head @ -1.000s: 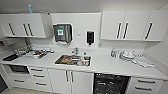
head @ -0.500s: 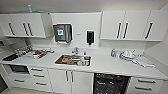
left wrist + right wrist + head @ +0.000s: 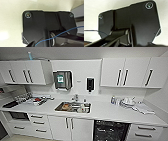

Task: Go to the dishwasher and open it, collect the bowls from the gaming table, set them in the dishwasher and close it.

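- Dishwasher [image 3: 111,130] is seen under the white surface [image 3: 105,113], right of the sink [image 3: 73,107], between white cabinet doors and a drawer stack; dark interior with racks is exposed.
- Approach is best squared to the opening, stopping short enough to leave arm room.
- Lower part of the unit is cut off; door position cannot be judged.
- State of both jaws cannot be told.

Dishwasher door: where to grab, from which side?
Top edge of the dishwasher front, just under the counter lip, from straight ahead: it faces forward, set between the white cabinets. No handle can be made out on the dark front, so confirm closer.
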Controlling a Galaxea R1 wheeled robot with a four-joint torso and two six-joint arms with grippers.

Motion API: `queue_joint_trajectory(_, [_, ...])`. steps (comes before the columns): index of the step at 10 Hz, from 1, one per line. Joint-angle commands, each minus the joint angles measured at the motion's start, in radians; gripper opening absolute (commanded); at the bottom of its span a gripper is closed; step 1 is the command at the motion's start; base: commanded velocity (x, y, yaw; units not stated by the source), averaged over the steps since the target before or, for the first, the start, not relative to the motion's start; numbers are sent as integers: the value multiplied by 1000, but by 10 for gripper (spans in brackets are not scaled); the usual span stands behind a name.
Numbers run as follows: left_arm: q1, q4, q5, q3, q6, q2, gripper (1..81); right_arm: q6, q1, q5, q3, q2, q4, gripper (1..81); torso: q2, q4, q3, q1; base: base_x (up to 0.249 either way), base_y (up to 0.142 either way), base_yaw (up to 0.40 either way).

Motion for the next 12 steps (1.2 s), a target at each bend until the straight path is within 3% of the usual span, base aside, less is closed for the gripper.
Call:
queue_joint_trajectory(1, [-50, 0, 53, 3, 1, -17, 811, -2, 49, -53, 10, 5, -4, 811, 0, 0, 0, 0, 0, 0, 220])
queue_joint_trajectory(12, [-36, -12, 40, 3, 0, -20, 811, -1, 49, -47, 10, 7, -7, 811, 0, 0, 0, -1, 0, 0, 321])
